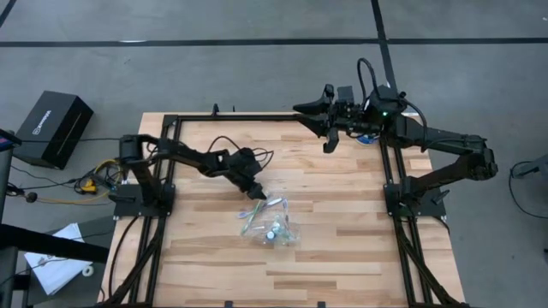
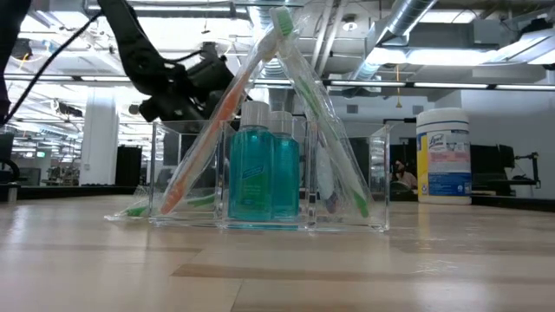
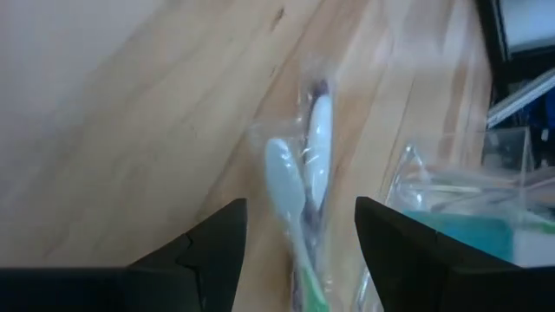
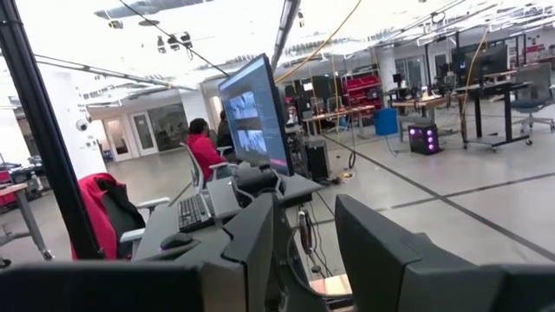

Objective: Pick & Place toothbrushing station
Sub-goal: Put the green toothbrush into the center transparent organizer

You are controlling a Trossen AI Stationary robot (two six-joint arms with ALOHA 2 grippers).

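left gripper spread over wrapped toothbrushes beside container | right gripper parted, empty, at worktop rear

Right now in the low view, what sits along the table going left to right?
Orange-handled wrapped toothbrush leaning in the clear plastic container → two teal bottles with white caps → green-handled wrapped toothbrush → large white wipes tub with blue-yellow label, standing apart farther back.

Bright overhead light, blurred wrist close-up
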